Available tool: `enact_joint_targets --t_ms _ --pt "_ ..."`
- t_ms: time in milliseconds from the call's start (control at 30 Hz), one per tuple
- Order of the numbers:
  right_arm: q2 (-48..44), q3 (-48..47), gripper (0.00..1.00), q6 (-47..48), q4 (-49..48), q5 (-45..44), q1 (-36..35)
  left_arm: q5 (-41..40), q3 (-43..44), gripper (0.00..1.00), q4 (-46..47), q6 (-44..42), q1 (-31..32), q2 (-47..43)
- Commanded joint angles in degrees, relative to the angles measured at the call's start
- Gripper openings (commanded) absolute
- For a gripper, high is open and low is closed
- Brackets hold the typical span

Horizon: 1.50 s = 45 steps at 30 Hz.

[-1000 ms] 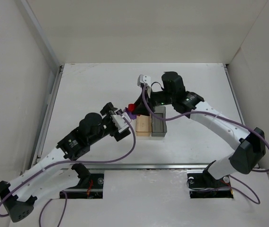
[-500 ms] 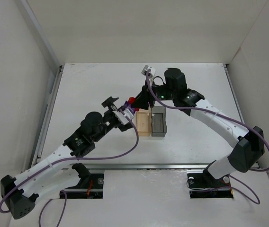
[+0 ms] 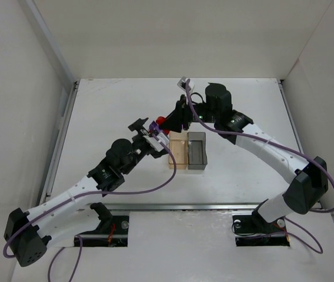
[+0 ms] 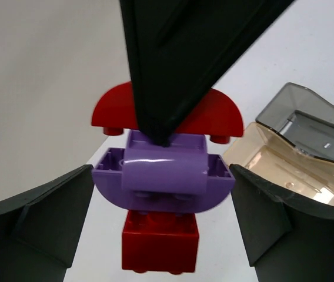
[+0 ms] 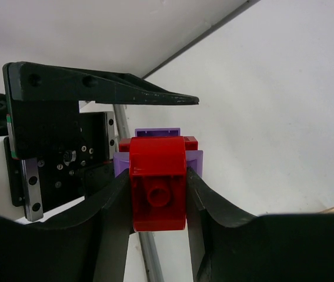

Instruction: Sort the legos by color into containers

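Legos (image 4: 162,194) stuck together: red brick (image 5: 157,188) is clamped by right pincer (image 5: 157,176); purple brick (image 4: 164,182) is flanked by left pincer (image 4: 162,171), presumably for separation; closure cannot be told.

a: how many trays sit on the bench (image 3: 108,106)?
b: two: one tan tray (image 3: 180,157) and one dark grey tray (image 3: 197,154).
a: and legos?
b: one stack, with two red pieces, a red half-round (image 4: 111,111) and a red square brick (image 4: 160,241), and a purple half-round (image 4: 164,179). whether the purple behind is a second piece cannot be told.
a: arms?
b: two: the left arm (image 3: 67,197) and the right arm (image 3: 273,154).
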State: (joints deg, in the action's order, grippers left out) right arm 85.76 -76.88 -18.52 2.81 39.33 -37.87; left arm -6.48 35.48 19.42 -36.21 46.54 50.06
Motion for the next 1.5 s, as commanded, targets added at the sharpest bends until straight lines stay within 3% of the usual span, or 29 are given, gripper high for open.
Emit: enact_joint_targets --t_ms 0,200,233,333,367,433,1000,1233,1400,1467 --pt "-0.06 -0.46 0.0 -1.43 -4.21 -0.13 -0.45 -3.45 -0.15 0.93 7.56 0.0 0.39 -0.23" --pt "-0.06 0.07 0.0 -1.43 -4.21 -0.13 -0.98 -1.61 0.9 0.55 7.56 1.14 0.39 -0.76" --pt "-0.06 0.59 0.0 -1.43 -4.21 -0.13 -0.98 -0.91 0.9 0.44 7.56 1.14 0.39 -0.76" --pt "0.46 0.59 0.0 -1.43 -4.21 -0.13 -0.98 -0.37 0.9 0.25 6.51 1.66 0.39 -0.76" --pt "0.46 1.2 0.0 -1.43 -4.21 -0.65 -0.98 -0.37 0.9 0.12 6.51 1.66 0.39 -0.76" --pt "0.47 1.73 0.0 -1.43 -4.21 -0.66 -0.98 -0.37 1.43 0.0 5.11 2.37 0.39 -0.76" --pt "-1.12 7.79 0.0 -1.95 -4.21 -3.38 7.9 -3.36 -4.19 0.0 -10.36 7.99 0.39 -10.07" --pt "0.38 9.02 0.0 -2.48 -4.21 -4.6 7.9 -0.48 -4.72 0.0 -7.91 6.07 0.39 -7.19" --pt "0.99 11.22 0.0 -2.48 -4.21 -7.16 7.9 -0.63 -10.6 0.0 -6.86 6.67 0.39 -2.96" --pt "0.99 11.84 0.0 -2.48 -4.21 -7.16 7.37 1.2 -15.69 0.11 -2.31 6.67 0.39 -2.95"
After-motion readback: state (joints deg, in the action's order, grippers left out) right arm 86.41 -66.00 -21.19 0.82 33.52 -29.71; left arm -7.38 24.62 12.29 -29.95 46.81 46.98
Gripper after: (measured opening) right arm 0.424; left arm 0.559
